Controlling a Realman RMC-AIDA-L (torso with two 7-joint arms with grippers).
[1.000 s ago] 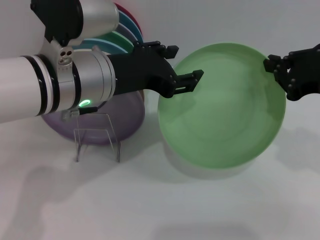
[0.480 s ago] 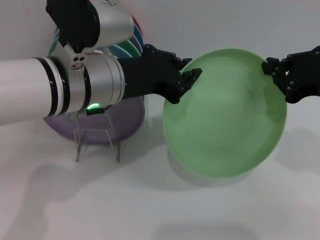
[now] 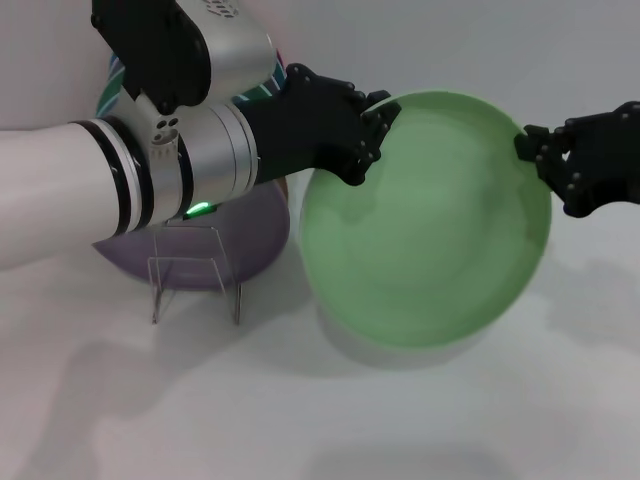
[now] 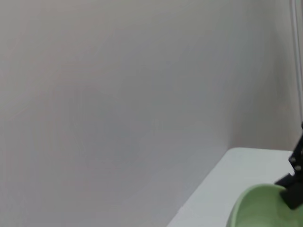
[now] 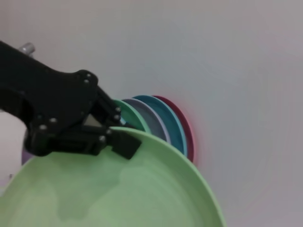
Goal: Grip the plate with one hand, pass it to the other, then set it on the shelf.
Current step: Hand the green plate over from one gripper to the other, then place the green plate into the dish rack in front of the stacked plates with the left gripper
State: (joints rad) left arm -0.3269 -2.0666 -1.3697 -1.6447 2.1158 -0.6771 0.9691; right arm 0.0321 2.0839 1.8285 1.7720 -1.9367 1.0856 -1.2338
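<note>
The light-green plate [image 3: 425, 225] hangs tilted on edge above the table, between both arms. My left gripper [image 3: 380, 120] is shut on its upper left rim. My right gripper [image 3: 532, 152] is shut on its upper right rim. In the right wrist view the plate [image 5: 118, 189] fills the lower part, with the left gripper [image 5: 119, 141] clamped on its far rim. The left wrist view shows only a bit of the plate [image 4: 265, 208]. The clear shelf [image 3: 195, 278] stands on the table under my left arm, to the left of the plate.
A lilac purple plate [image 3: 250, 230] leans just behind the shelf. Several coloured plates [image 5: 161, 118] stand in a row behind my left arm, against the back wall. My left forearm [image 3: 60, 190] spans the left side above the shelf.
My left gripper closed on the plate's rim. The plate, with the right gripper on it, shifted a little to the left.
</note>
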